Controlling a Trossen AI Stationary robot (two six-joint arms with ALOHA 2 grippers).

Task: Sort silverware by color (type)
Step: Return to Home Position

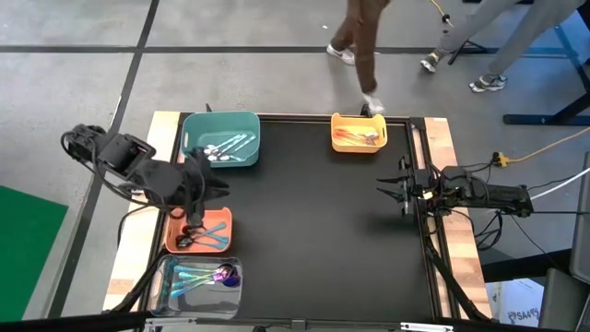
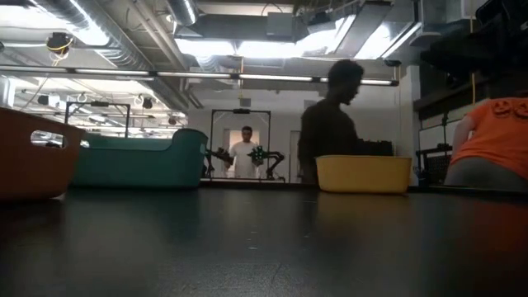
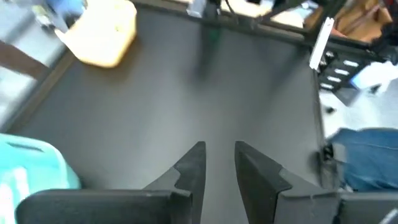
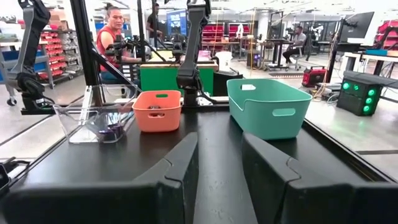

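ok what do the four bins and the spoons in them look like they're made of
The teal bin, orange bin and yellow bin look like matte moulded plastic: solid colour, rounded corners. The clear bin looks like transparent plastic; its contents show through. The spoons seem thin polished metal, from their glints, though too small to be sure.

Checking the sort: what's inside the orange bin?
Spoons with light blue handles and dark bowls lie in the orange bin. The left arm overhangs its edge nearest the teal bin, hiding anything beneath.
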